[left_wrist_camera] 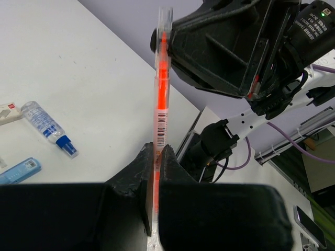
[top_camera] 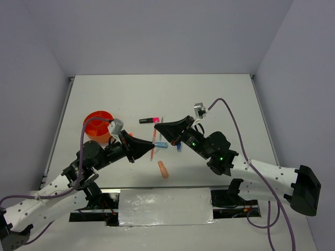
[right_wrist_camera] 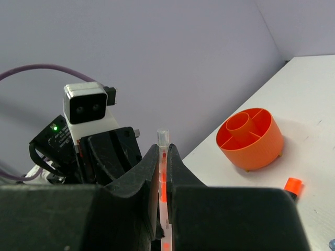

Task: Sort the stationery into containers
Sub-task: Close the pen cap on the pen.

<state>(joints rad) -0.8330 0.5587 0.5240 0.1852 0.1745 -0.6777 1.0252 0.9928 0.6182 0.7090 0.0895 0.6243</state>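
Top external view, nearest the arm bases: peach oblong eraser point(top_camera: 164, 169) lying on the white table point(top_camera: 220, 104). Just beyond, left gripper point(top_camera: 152, 150) and right gripper point(top_camera: 158, 127) meeting tip to tip above the table, one thin orange pen point(top_camera: 154, 137) with clear plastic barrel held between them. From the left wrist: left fingers point(left_wrist_camera: 133, 172) pressed tight on the lower part of the pen, barcode just above them. From the right wrist: right fingers point(right_wrist_camera: 144, 178) closed on the same pen near its clear end. Probably a handover or a regrip. To do it well: open only one side at a time, keep the pen steady, draw away slowly along its length. Farther back: black highlighter with pink cap point(top_camera: 149, 121) on the table, and to the left the round orange plastic tub point(top_camera: 97, 123) with inner dividers, well apart from the pen. With that tub on the left side, perhaps better to free the right fingers first.
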